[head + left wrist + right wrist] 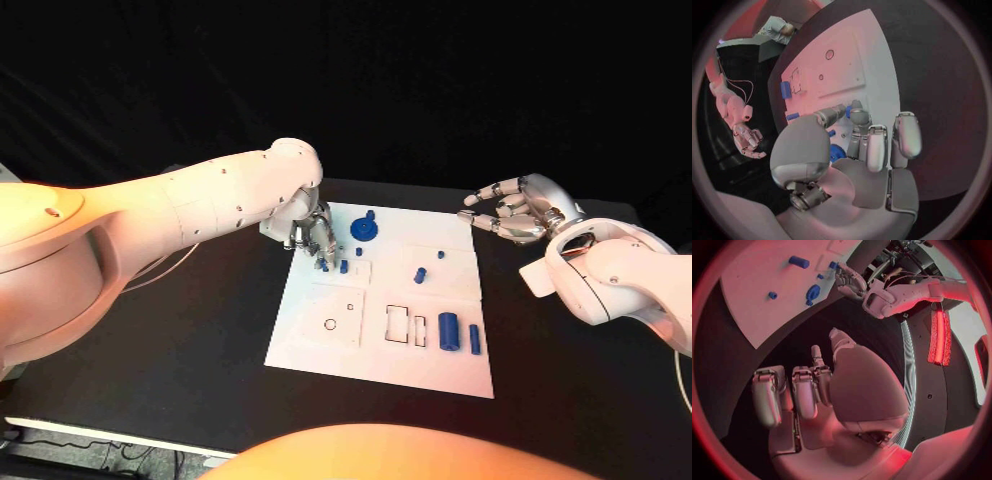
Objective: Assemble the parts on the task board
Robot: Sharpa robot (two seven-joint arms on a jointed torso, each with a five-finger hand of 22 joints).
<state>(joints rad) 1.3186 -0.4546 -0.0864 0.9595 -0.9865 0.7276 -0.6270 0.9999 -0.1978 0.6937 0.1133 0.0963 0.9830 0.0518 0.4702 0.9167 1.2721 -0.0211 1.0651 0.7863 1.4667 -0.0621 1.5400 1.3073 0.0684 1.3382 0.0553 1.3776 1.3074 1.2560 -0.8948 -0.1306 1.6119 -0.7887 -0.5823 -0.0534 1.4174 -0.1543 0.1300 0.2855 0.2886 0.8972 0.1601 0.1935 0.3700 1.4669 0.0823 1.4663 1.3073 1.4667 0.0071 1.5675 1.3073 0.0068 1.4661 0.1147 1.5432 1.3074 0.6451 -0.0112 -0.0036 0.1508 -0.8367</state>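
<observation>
fingers of the left hand (307,238) point down onto the task board (346,345) by a small blue peg (343,267); whether they pinch anything cannot be told. right hand (512,210) hovers off the board's far corner, fingers curled, holding nothing. left wrist view: fingertips (856,112) above the board. right wrist view: curled fingers (804,392) over black table (817,330).
</observation>
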